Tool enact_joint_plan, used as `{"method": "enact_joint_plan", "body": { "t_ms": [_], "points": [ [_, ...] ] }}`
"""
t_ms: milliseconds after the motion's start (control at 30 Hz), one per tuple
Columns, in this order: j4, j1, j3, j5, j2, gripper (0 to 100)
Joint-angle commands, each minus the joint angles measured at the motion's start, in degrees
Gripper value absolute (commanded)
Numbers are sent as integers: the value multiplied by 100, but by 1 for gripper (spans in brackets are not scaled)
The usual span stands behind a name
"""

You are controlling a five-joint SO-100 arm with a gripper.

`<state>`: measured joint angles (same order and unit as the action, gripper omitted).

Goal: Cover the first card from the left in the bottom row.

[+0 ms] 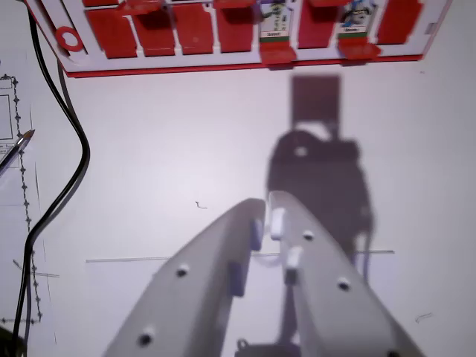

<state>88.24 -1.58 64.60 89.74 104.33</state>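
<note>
A red and white card board (223,65) lies across the top of the wrist view, partly cut off by the frame's edge. Most slots in its nearest row show red flaps (195,30) standing over the cards. Two cards are uncovered: one (275,18) right of centre and another (355,16) further right, each with its red flap (277,54) lying flat in front. My gripper (266,202), white, reaches up from the bottom centre. Its tips meet with nothing between them. It hangs over the bare white table, well short of the board.
A black cable (71,178) curves down the wrist view's left. A pen (16,149) and a printed sheet (11,111) lie at the left edge. The arm's shadow (320,163) falls on the white table (171,149) between gripper and board.
</note>
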Motion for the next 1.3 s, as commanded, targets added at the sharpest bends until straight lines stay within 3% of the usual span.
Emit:
{"method": "enact_joint_plan", "body": {
  "t_ms": [0,300,567,767,1267],
  "points": [
    [615,114,-1415,70,343,0],
    [712,308,-2716,53,18,0],
    [703,-18,-2892,62,-18,0],
    [694,18,-3357,-53,-97,0],
    [703,202,-2522,-35,457,0]
  ]
}}
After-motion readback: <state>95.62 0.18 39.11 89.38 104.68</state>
